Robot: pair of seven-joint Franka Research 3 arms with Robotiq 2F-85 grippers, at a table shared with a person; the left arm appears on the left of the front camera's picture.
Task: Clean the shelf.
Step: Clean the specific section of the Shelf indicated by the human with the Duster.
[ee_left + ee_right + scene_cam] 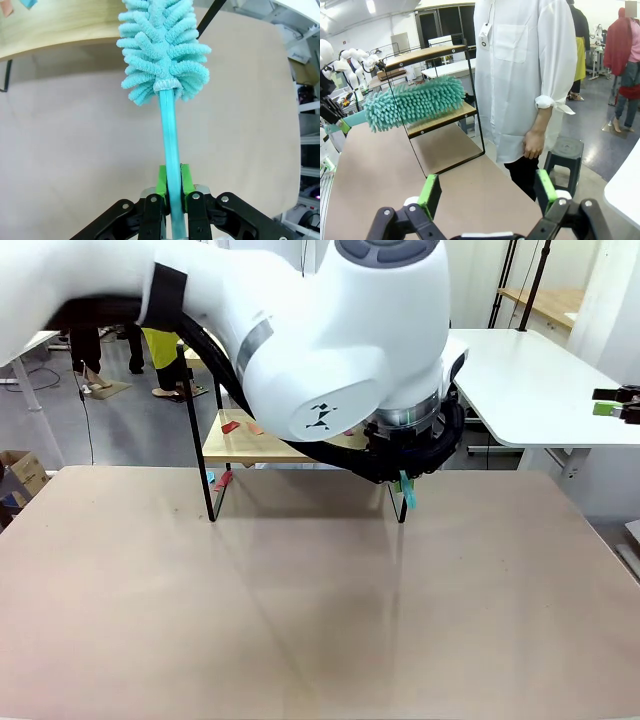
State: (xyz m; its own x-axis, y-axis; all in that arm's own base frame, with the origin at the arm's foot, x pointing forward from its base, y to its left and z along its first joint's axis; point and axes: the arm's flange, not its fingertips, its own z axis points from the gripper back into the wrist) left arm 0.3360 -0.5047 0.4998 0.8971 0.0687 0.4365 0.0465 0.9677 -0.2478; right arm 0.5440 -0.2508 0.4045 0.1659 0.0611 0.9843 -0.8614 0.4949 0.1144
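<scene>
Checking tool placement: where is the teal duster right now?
The teal duster is clamped by its handle in the left gripper; the right wrist view shows its fluffy head beside the lower board of the shelf.

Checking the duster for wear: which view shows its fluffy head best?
The left wrist view: the duster is close and sharp, its handle clamped in the left gripper. The right wrist view shows the duster farther off, side-on, at the shelf. The front view shows a small teal bit below the left arm.
</scene>
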